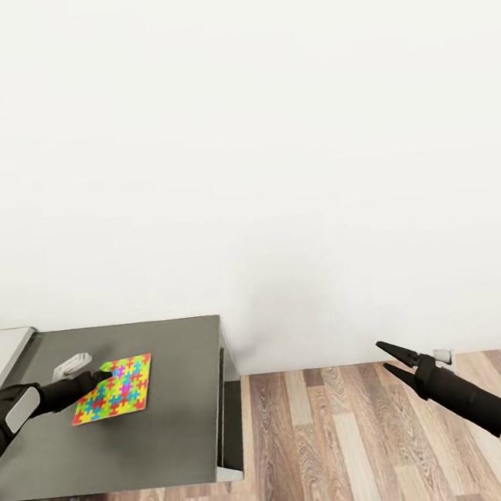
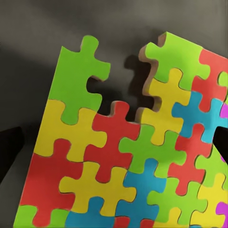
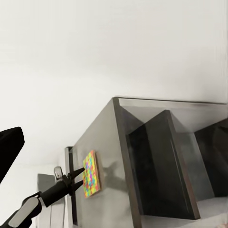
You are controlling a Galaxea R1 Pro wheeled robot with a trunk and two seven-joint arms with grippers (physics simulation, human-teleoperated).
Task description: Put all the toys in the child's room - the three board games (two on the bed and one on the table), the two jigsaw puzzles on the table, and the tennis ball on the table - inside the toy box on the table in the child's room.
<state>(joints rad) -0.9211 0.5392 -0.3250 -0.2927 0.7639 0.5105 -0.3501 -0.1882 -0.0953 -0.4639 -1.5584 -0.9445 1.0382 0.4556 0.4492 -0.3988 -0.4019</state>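
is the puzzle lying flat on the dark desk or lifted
Mostly flat: the jigsaw puzzle rests on the dark table, left claw at its edge. Whether that edge is raised, cannot tell.

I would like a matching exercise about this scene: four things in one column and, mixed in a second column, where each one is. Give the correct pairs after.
Things:
1. jigsaw puzzle
2. left gripper
3. right gripper
4. small light-grey object

Places:
A. over the wooden floor, away from the table
B. flat on the dark grey table top
C. at the puzzle's edge
D. attached to the left gripper

Pairs: 1-B, 2-C, 3-A, 4-D
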